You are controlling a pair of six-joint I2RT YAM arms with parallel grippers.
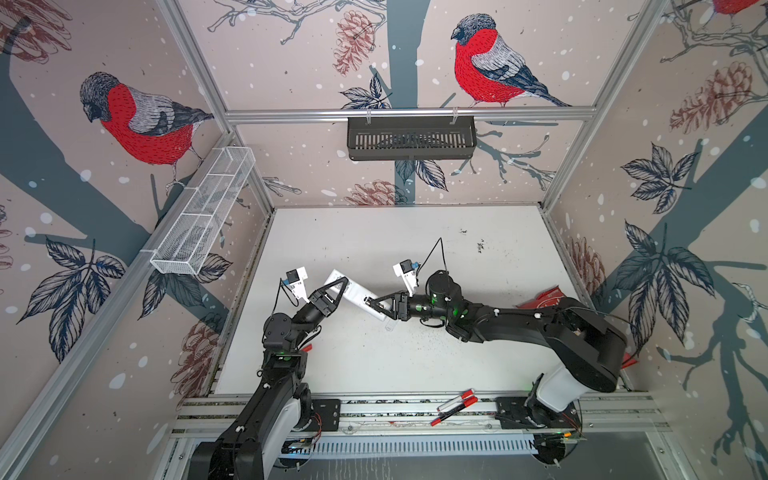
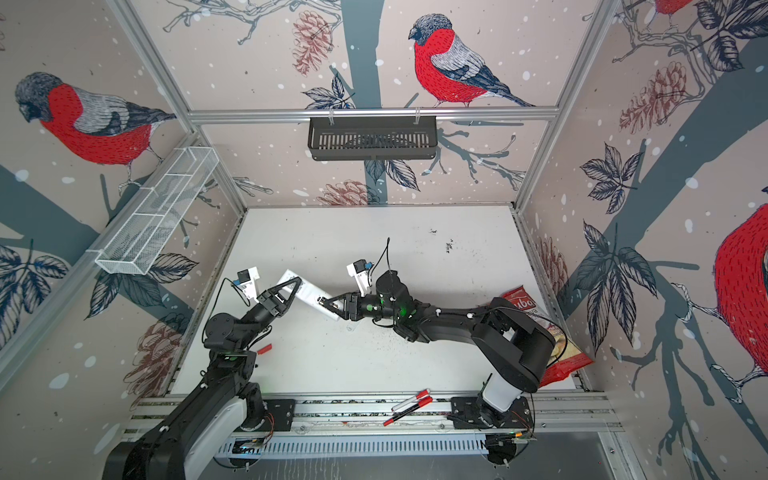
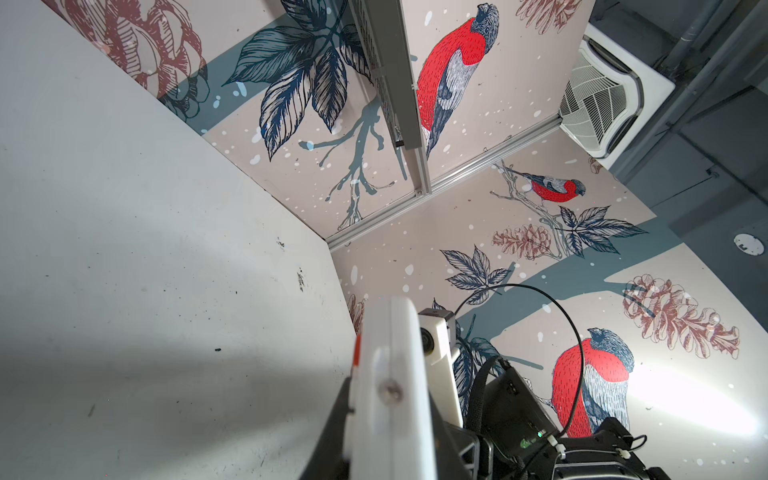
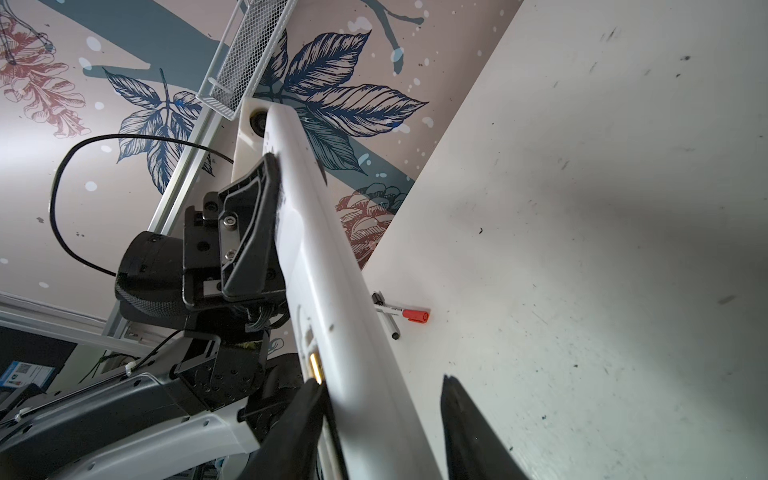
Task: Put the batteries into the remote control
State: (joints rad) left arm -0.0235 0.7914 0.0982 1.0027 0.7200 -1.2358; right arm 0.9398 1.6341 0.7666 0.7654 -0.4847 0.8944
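**Remote held aloft at the end away from the compartment; right jaws loose**

Obs: the long slim white plastic remote control is off the scuffed white table. In both top views it slants in the air between the two arms.

The left gripper is clamped across the remote's far end, jaws narrow. In the right wrist view one of its black fingers lies flat on the broad face. Likely reason: a raised, fixed remote leaves the other arm a clear approach to the slot.

The right gripper sits at the near end. In the right wrist view its jaws stand apart with the remote between them. One finger touches the remote's edge and the other is clear of it. So it is partly open, with no firm hold that I can see.

Batteries: the small dark cylinders with copper ends are not identified with certainty. A brass-coloured glint shows in the slot just beside the touching finger. Battery end or contact spring, cannot tell.

Judgement: seating or pressing step, mid-task.

Off task: red-and-white marker pens lie on the front rail. A red crinkled snack bag lies behind the right arm.
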